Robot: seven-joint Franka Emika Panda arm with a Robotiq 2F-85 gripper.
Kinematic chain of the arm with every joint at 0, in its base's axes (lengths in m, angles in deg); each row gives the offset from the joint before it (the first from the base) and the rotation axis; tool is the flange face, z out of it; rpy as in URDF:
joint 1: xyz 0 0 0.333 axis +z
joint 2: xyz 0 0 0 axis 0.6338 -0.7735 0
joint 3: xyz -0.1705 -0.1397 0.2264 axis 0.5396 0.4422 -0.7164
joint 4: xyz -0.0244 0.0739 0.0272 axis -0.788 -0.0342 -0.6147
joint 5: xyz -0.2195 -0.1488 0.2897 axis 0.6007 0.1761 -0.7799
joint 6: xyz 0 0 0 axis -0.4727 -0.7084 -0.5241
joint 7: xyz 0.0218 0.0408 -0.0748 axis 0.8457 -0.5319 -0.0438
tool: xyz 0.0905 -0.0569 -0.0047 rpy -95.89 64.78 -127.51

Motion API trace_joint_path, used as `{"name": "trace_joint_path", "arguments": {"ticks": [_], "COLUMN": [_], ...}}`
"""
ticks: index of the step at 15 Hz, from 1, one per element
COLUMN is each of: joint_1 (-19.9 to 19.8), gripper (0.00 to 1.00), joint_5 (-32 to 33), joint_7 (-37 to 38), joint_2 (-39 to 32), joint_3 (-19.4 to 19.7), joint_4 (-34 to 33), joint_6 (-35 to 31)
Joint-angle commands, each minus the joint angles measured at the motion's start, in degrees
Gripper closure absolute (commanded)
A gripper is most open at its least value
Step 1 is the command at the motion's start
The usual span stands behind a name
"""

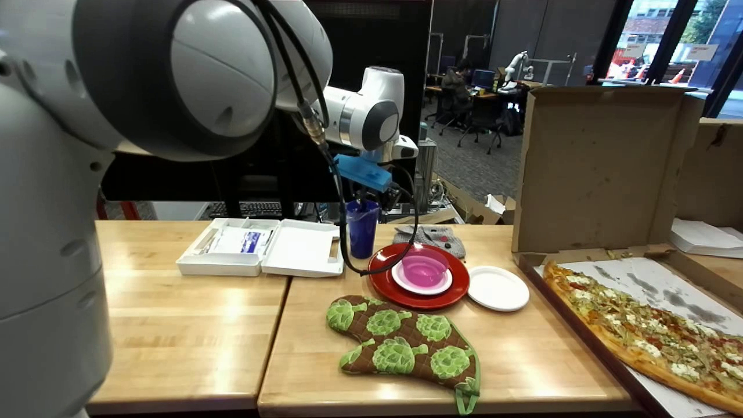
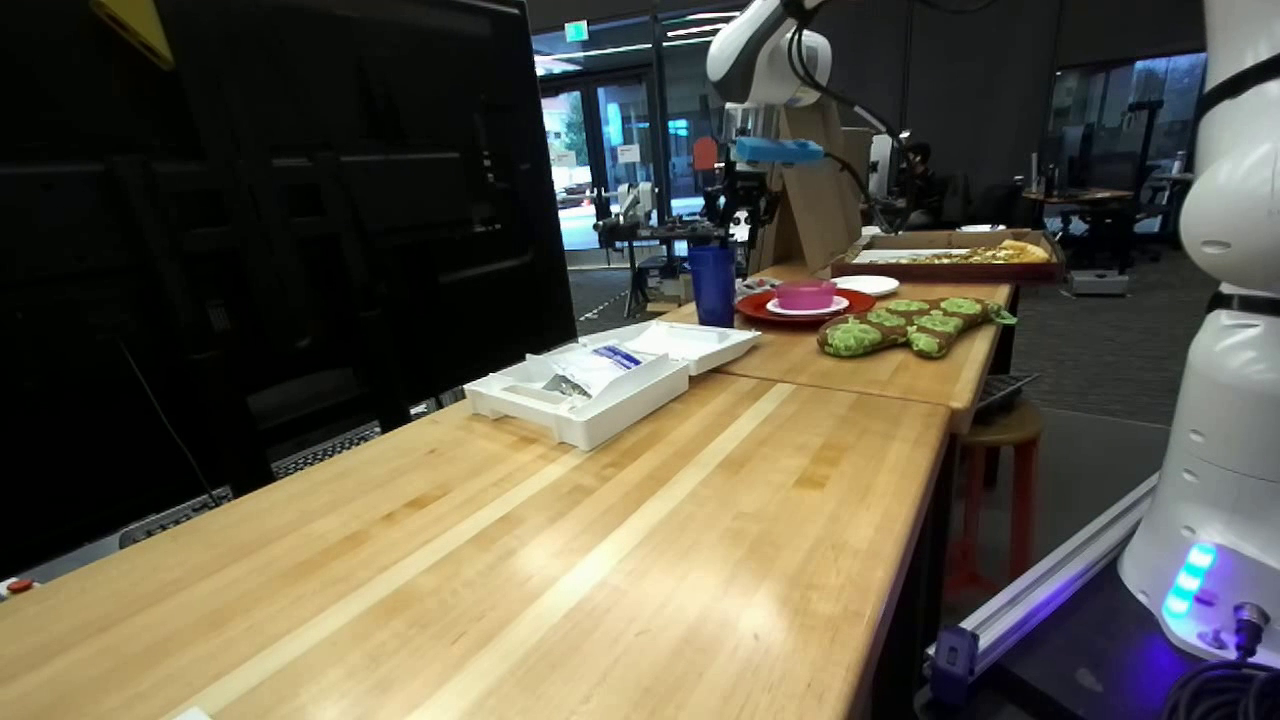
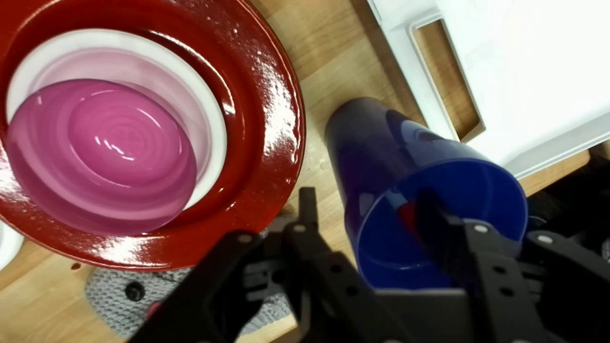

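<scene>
From left to right in an exterior view: the white case (image 1: pixel 302 247) lies open on the wooden tabletop (image 1: pixel 191 325), a packet (image 1: pixel 226 240) with a blue label in its left half; just beside the case, the blue cup (image 1: pixel 362 235) stands upright, between it and the red plate (image 1: pixel 382 285); my fingers (image 3: pixel 333 281) are spread apart at the cup's mouth, one appearing within the opening, the other outside the wall, though I cannot tell whether either touches it; inside the cup shows a red item (image 3: pixel 406 214), partly hidden by my inner finger; nearer the front edge lies the oven mitt (image 1: pixel 403 342), brown with a green artichoke print; behind the mitt, the red plate bears a white plate (image 3: pixel 218 138), on which the pink bowl (image 1: pixel 425 268) rests; a grey knitted piece (image 1: pixel 438 236) lies just behind the red plate; just right of the red plate sits the second white plate (image 1: pixel 498 288); at far right, the pizza (image 1: pixel 650 342) lies in the open cardboard box (image 1: pixel 603 168).
</scene>
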Motion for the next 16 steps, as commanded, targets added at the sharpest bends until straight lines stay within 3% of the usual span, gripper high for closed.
{"name": "trace_joint_path", "arguments": {"ticks": [1, 2, 4, 11, 16], "joint_1": [-0.48, -0.52, -0.64, -2.91, -5.37], "gripper": [0.12, 0.05, 0.0, 0.0, 0.0], "joint_5": [-1.37, -1.41, -1.48, -1.91, -2.29], "joint_7": [-1.55, -1.71, -2.18, -0.66, 0.83], "joint_2": [4.36, 5.58, 8.65, 19.28, 20.6], "joint_3": [-0.02, 0.01, 0.18, 3.16, 6.12], "joint_4": [4.03, 5.06, 7.63, 17.59, 21.85], "joint_6": [-0.89, -1.2, -1.95, -3.23, -1.54]}}
